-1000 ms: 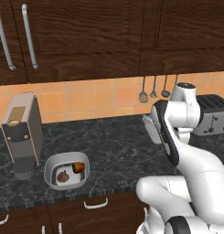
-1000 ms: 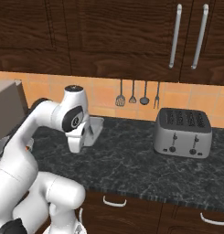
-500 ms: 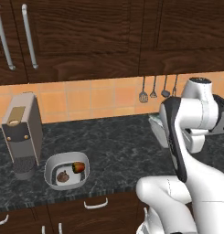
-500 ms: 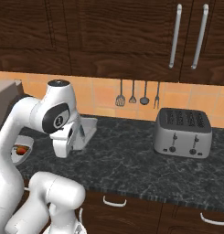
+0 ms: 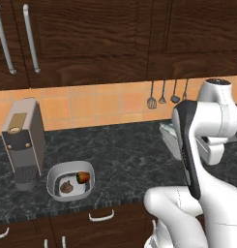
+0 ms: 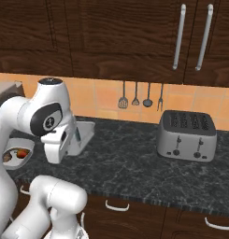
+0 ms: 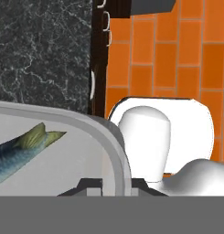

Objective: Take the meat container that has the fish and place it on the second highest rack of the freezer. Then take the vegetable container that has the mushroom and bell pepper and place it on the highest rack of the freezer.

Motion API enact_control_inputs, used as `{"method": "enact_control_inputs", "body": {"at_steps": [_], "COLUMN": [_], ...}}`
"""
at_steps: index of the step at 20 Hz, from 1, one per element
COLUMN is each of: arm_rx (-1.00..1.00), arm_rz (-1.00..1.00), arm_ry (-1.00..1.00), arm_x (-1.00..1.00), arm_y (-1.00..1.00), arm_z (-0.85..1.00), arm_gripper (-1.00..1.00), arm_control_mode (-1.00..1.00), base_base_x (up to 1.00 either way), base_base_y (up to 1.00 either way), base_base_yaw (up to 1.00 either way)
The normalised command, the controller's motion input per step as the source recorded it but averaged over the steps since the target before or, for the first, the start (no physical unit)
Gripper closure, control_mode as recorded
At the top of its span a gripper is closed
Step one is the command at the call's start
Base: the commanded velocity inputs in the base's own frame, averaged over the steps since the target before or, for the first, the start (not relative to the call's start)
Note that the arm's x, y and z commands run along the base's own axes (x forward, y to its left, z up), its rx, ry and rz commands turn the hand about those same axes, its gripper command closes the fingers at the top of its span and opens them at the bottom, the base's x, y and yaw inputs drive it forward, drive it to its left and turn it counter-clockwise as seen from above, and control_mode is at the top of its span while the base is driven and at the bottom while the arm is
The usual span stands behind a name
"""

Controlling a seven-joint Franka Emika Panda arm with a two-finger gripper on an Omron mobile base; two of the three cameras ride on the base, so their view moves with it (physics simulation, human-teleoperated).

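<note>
My gripper (image 7: 116, 183) is shut on the rim of the meat container (image 7: 63, 151), a grey tray held above the counter; the fish (image 7: 19, 148) lies inside it, tail toward the rim. From the right base view the tray (image 6: 84, 134) juts out beside my hand, tilted. In the left base view its edge (image 5: 169, 137) peeks from behind my arm. The vegetable container (image 5: 70, 180) sits at the counter's front left with the mushroom (image 5: 66, 187) and the bell pepper (image 5: 83, 178) in it; it also shows at the far left as the vegetable container (image 6: 15, 156). The freezer is out of view.
A coffee machine (image 5: 23, 140) stands just left of the vegetable container. A toaster (image 6: 188, 135) sits on the counter at right, with utensils (image 6: 139, 95) hanging on the tiled wall behind. Dark cabinets run above and drawers below the counter edge.
My arm has swung round with the tray in its grip, the hand drawing back from the wall toward my own body. The vegetable container has stayed put.
</note>
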Motion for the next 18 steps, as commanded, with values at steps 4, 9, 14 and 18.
{"method": "enact_control_inputs", "body": {"at_steps": [4, 9, 14, 18], "arm_rx": [0.00, 0.00, 0.00, 0.00], "arm_rz": [0.00, 0.00, 0.00, 0.00], "arm_ry": [0.00, 0.00, 0.00, -0.01], "arm_x": [-0.18, -0.23, -0.27, -0.27], "arm_y": [0.17, -0.01, 0.00, 0.00], "arm_z": [0.13, 0.09, 0.17, 0.15], "arm_gripper": [1.00, 1.00, 1.00, 1.00], "arm_control_mode": [-1.00, -1.00, -1.00, -1.00], "base_base_x": [0.00, 0.00, 0.00, 0.00], "base_base_y": [0.00, 0.00, 0.00, 0.00], "base_base_yaw": [0.00, 0.00, 0.00, 0.00]}}
